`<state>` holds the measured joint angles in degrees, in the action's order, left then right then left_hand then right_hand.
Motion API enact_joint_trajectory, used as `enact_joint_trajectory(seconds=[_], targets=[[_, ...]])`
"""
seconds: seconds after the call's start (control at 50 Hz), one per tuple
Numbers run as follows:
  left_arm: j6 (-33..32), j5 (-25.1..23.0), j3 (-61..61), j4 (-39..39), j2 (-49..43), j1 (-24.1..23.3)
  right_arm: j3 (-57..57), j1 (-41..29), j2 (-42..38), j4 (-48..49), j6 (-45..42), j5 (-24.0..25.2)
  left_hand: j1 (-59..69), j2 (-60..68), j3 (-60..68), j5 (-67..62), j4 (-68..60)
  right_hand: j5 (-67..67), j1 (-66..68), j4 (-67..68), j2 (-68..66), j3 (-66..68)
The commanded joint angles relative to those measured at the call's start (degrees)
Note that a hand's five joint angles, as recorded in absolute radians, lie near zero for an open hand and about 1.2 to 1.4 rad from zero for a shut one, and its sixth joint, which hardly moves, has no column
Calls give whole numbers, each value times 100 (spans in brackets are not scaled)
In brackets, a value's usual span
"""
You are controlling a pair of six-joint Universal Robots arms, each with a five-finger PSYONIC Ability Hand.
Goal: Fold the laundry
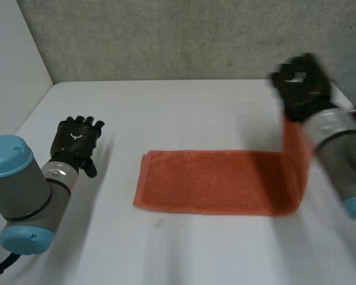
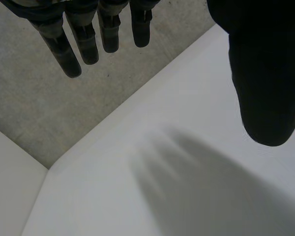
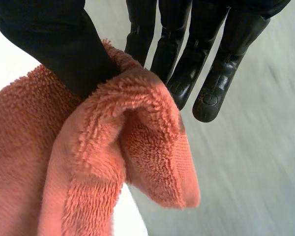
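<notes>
**One end of the orange towel (image 1: 213,181) raised**

The rest is spread on the table (image 1: 184,113). That end is pinched between thumb and fingers of the right hand (image 1: 302,89); the left hand (image 1: 77,139) is held open, well apart. A shallow pinch could be lost.

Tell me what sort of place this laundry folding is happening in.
Probably a robot test bench, not a home: a white table boxed in by a rough grey wall and a white side panel, with the right robot hand pinching one orange towel.
</notes>
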<state>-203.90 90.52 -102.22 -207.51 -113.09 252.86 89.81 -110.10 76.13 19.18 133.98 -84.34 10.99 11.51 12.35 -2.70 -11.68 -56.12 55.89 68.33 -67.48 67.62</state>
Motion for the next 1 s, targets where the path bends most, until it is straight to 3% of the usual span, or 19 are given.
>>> enact_joint_trajectory(seconds=[0.02, 0.2, 0.26, 0.28, 0.36, 0.42, 0.46, 0.58, 0.7, 0.84, 1.0], targets=[[0, 1, 1, 0, 6, 0, -877, -1952, -1143, -107, -56, 295, -99, -151, -235, 270, 168, -1388, 2411, 1167, -1252, 1238], [0, 1, 1, 0, 6, 0, -1413, -2867, -2602, -450, -284, 313, -99, -151, -235, 270, 168, -1388, 2411, 1167, -1252, 1238], [0, 1, -8, 0, 6, -9, -1502, -2929, -2752, -520, -355, 252, -99, -151, -235, 270, 168, 1320, -296, -1540, 1455, -1470], [0, -8, -8, 0, 6, 0, -1528, -2895, -2753, -547, -364, 208, -99, -151, -235, 270, 168, 3529, -2506, -3750, 3665, -3679], [0, -8, -8, 0, 6, 0, -1493, -2824, -2517, -564, -294, -54, -99, -151, -235, 270, 168, 5580, -4556, -5801, 5716, -5730], [0, -8, -8, 0, 6, -17, -1414, -2806, -2243, -564, -215, -258, -99, -151, -235, 270, 168, 5612, -4589, -5833, 5748, -5762], [0, -8, -17, 8, 6, -44, -1221, -2675, -1656, -591, 179, -653, -99, -151, -235, 270, 168, 5612, -4589, -5833, 5748, -5762], [0, -43, -113, 8, 146, -123, -528, -1946, -812, -714, 1506, -742, -99, -151, -235, 270, 168, 5612, -4589, -5833, 5748, -5762], [61, -52, -131, 26, 480, -762, 431, -1041, -161, -854, 2650, -180, -99, -151, -235, 270, 168, 5612, -4589, -5833, 5748, -5762], [543, -61, 79, 52, 489, -1625, 1336, -232, -37, -890, 2703, 400, -99, -151, -235, 270, 168, 5612, -4589, -5833, 5748, -5762], [852, -52, 580, 359, -142, -2293, 1723, -20, -142, -618, 2756, 533, -61, -113, -196, 232, 130, 4580, -3556, -4801, 4716, -4730]])
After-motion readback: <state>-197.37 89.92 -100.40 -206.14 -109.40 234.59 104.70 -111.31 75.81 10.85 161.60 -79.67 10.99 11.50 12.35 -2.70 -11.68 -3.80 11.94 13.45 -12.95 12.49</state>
